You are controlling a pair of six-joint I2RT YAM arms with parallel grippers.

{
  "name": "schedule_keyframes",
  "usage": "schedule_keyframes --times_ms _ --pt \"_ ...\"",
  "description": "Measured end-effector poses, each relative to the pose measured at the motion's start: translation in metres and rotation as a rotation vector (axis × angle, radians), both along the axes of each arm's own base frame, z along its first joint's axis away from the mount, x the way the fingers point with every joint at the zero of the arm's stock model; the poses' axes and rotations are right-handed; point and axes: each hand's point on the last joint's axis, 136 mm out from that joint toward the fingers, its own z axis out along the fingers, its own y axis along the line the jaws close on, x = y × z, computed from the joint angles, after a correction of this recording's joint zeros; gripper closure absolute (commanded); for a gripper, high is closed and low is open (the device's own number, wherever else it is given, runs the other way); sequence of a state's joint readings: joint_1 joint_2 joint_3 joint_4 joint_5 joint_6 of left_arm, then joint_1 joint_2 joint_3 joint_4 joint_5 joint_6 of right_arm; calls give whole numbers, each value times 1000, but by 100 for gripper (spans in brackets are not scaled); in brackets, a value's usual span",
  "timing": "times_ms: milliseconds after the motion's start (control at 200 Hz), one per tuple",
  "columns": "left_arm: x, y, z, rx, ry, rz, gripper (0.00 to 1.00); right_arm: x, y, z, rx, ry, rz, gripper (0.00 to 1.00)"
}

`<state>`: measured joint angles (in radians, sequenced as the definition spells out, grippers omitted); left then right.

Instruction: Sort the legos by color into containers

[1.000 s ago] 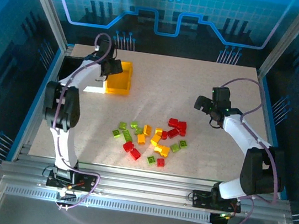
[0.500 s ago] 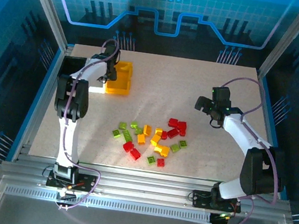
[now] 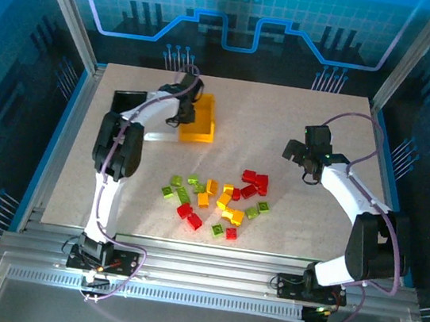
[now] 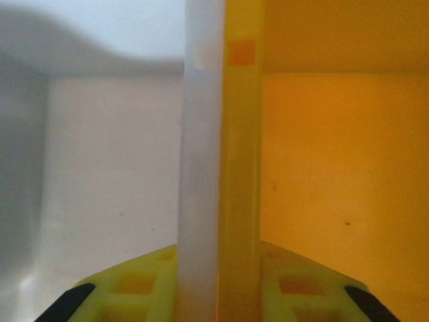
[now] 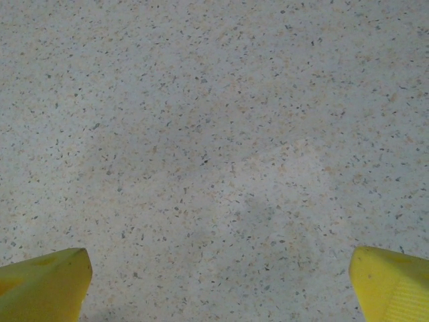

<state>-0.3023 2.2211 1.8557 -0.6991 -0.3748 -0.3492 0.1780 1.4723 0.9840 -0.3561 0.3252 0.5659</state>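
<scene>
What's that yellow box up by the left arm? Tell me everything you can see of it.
The yellow bin is a small, open-topped rectangular box of glossy yellow-orange plastic, upright on the table, toward its far left. Its inside looks empty. One wall stands flush against a wall of the white bin, and the left claw straddles both walls, one finger inside each bin, apparently pinching them together.

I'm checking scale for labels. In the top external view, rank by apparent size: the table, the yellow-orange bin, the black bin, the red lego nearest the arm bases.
1. table
2. yellow-orange bin and black bin: they look alike; the left arm hides part of the black one, so no ranking.
3. red lego
</scene>
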Motion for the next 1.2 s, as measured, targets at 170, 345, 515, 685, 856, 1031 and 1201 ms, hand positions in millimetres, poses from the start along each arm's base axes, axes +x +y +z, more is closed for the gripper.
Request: schedule_keyframes --times_ms 170,345,515,685,856,1031,1201 --pt "-14 -98 22 -82 -23 -82 100 -1 -2 4 4 -9 -17 0" --pt "-29 -173 22 -126 -25 -142 100 -4 -3 13 7 -30 -22 0" --pt "-31 -193 9 -94 -14 -126 100 -9 -4 18 10 -44 -24 0" --pt "-35 -187 -1 -64 4 -76 94 -11 -5 22 12 -53 -23 0" --pt "-35 -186 -4 -66 9 -59 67 -12 -4 23 15 -56 -21 0" --pt "-35 -197 -4 -115 3 -58 43 -14 -3 22 23 -45 -20 0" --pt "-44 -202 5 -149 -3 -79 14 -20 4 16 64 -11 -6 0"
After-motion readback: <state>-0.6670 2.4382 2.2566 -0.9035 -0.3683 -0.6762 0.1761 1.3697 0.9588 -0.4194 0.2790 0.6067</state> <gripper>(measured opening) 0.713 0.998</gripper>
